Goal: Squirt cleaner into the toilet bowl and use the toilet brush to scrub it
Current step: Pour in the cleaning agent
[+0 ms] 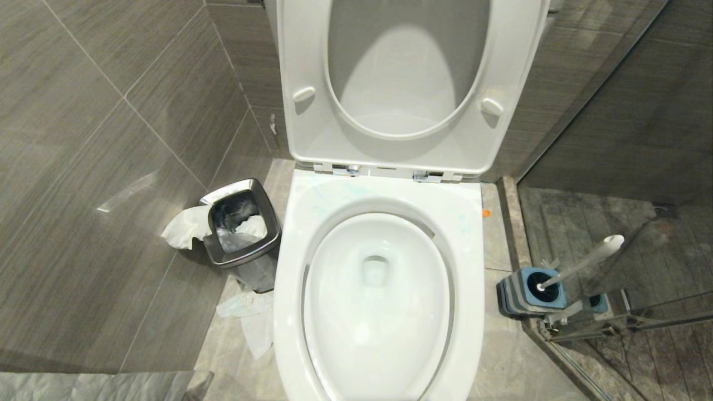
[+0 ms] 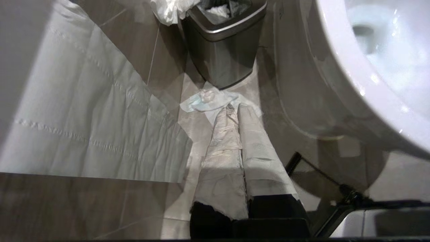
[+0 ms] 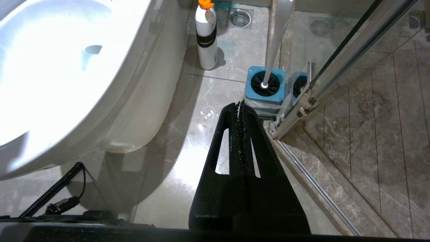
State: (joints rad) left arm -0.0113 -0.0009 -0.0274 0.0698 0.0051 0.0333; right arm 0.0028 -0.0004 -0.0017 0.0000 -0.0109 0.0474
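Note:
The toilet bowl [image 1: 289, 267] stands before me with seat and lid raised. Faint teal streaks of cleaner [image 1: 330, 195] mark the back of its rim, and the water looks slightly tinted. The toilet brush [image 1: 585, 260] leans in its blue-topped holder [image 1: 521, 292] on the floor to the right. Neither arm shows in the head view. My left gripper [image 2: 235, 108], its fingers wrapped in white, hangs shut and empty over the floor beside the bowl [image 2: 349, 77]. My right gripper [image 3: 239, 105] is shut and empty, just short of the brush [image 3: 277, 37] in its holder [image 3: 264, 95].
A steel waste bin [image 1: 220, 253] with tissue hanging out stands left of the toilet, with more tissue [image 1: 250, 317] on the floor. A white bottle with an orange cap [image 3: 206, 40] stands beside the toilet's base. A glass shower door frame [image 3: 302, 104] runs close by the brush holder.

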